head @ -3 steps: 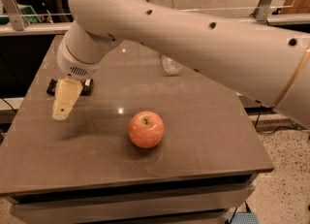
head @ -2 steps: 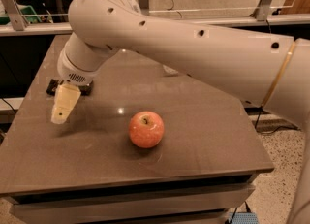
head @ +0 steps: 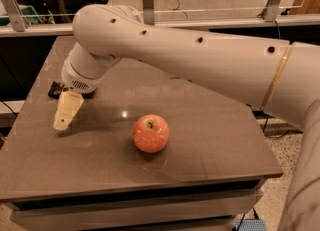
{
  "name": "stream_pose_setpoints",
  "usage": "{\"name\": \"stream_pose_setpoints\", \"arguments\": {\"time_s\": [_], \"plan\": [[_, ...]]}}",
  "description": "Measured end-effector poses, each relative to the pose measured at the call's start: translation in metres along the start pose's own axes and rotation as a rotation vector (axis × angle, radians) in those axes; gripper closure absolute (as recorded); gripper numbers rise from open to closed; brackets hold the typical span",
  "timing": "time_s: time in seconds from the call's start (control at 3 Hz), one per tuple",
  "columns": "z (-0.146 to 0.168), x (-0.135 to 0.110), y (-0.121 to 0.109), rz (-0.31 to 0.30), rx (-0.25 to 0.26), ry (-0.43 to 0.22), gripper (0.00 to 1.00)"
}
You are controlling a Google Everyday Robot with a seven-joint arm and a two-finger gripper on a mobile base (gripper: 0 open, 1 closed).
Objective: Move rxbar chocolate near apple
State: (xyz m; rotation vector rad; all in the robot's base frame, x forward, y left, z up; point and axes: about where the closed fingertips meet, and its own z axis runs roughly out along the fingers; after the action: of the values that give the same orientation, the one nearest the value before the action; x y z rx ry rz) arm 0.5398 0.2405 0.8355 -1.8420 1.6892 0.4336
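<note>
The robot's cream-coloured hand (head: 65, 117) pointed down, close to the brown table (head: 210, 140). I could not tell if the hand was spread or pressed together. The flat dark rxbar chocolate (head: 54, 89) lay on the table just behind the hand, partly hidden by the big white arm (head: 200, 65). The tip of the hand was not on it. The round red-orange apple (head: 151, 133) sat to the side of the hand, well apart from the bar.
</note>
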Motion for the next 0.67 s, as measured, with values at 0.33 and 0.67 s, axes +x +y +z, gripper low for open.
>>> {"name": "stream_pose_setpoints", "arguments": {"time_s": [0.33, 0.67], "plan": [[-0.006, 0.002, -0.007, 0.011, -0.007, -0.038, 0.0], [-0.011, 0.005, -0.025, 0.039, -0.032, -0.081, 0.0]]}}
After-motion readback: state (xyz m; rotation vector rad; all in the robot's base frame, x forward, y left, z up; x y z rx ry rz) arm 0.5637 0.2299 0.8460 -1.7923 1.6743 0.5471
